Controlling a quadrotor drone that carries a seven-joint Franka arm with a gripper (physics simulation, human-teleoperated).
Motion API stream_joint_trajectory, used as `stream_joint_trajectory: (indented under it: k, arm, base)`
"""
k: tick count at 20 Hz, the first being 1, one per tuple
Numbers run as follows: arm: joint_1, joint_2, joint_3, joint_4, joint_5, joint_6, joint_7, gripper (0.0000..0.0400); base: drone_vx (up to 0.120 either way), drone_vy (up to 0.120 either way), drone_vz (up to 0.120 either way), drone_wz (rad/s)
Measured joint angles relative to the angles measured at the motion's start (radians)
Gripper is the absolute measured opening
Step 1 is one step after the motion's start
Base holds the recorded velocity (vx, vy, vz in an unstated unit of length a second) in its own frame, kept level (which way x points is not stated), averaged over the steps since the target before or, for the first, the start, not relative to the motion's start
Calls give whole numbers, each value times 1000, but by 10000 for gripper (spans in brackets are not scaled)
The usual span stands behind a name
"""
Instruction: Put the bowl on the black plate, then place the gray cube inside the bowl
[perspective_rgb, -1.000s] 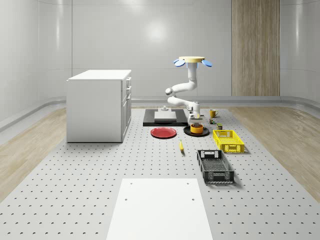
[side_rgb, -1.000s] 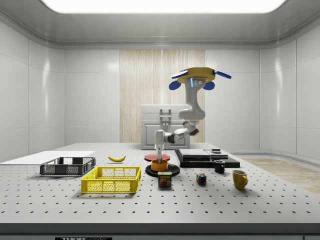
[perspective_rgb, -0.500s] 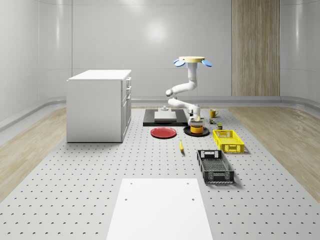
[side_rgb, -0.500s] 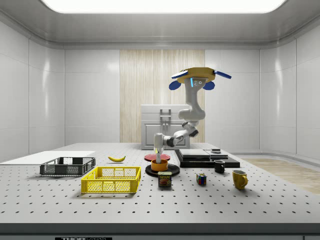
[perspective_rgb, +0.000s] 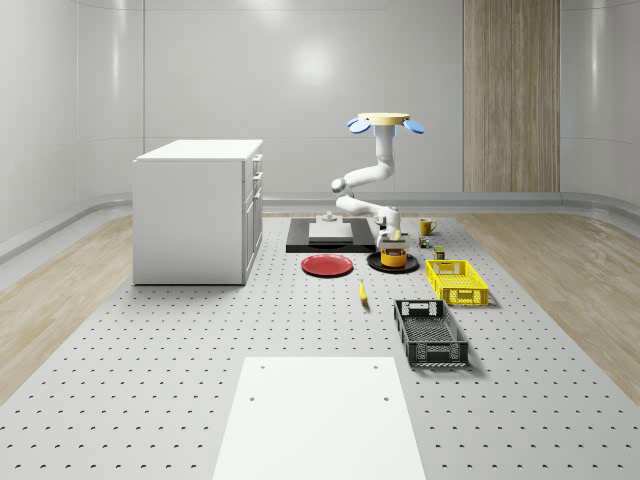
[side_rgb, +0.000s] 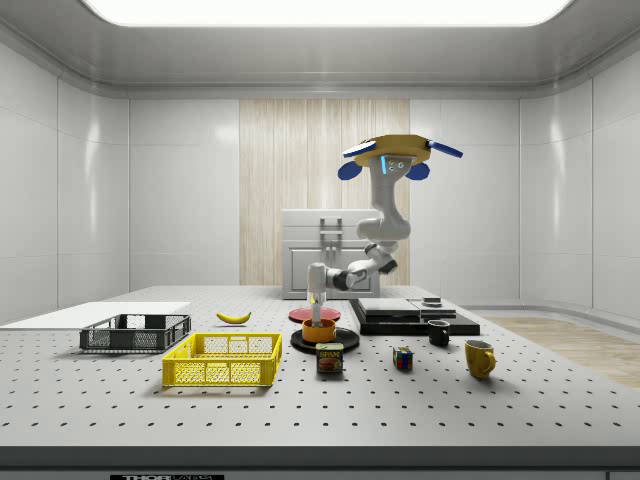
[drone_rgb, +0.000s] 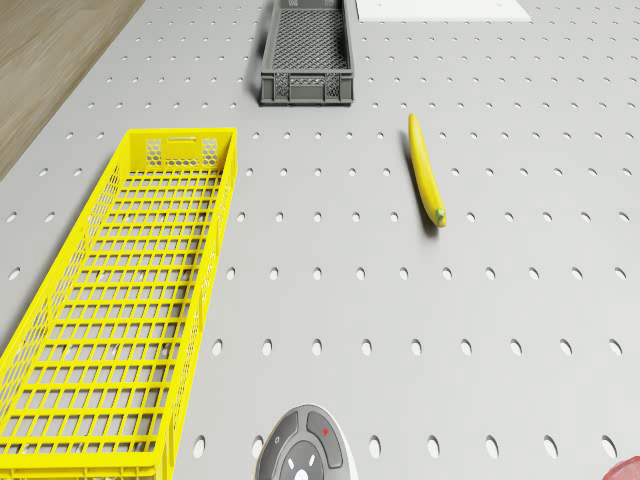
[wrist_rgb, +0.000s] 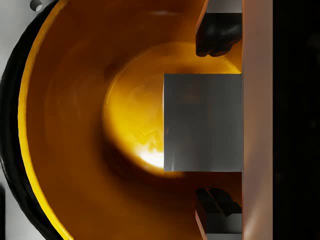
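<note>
The orange bowl (perspective_rgb: 396, 259) stands on the black plate (perspective_rgb: 374, 264), right of the red plate. In the side view the bowl (side_rgb: 319, 330) rests on the plate (side_rgb: 345, 341) too. My gripper (side_rgb: 318, 309) points straight down just over the bowl. In the wrist view the gray cube (wrist_rgb: 202, 122) lies in the bowl (wrist_rgb: 85, 130), between my dark fingertips (wrist_rgb: 217, 35). A strip of orange shows on each side of the cube, so the gripper (wrist_rgb: 215, 120) is open. The drone (perspective_rgb: 383, 122) hovers high behind the plate.
A yellow crate (perspective_rgb: 457, 281), a dark crate (perspective_rgb: 430, 332) and a banana (perspective_rgb: 362, 291) lie in front of the bowl. The red plate (perspective_rgb: 327, 265), a black slab (perspective_rgb: 325, 240), a yellow mug (perspective_rgb: 427, 226) and a white cabinet (perspective_rgb: 198, 210) stand around.
The hand dropped closer to the bowl between one second and half a second ago, then barely moved. The drone holds its place.
</note>
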Motion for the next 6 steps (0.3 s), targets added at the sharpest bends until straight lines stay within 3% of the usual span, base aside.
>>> stream_joint_trajectory:
  k: [6]
  arm:
    - [14,-5,39,-42,35,-38,2,398]
  base:
    - [0,0,0,0]
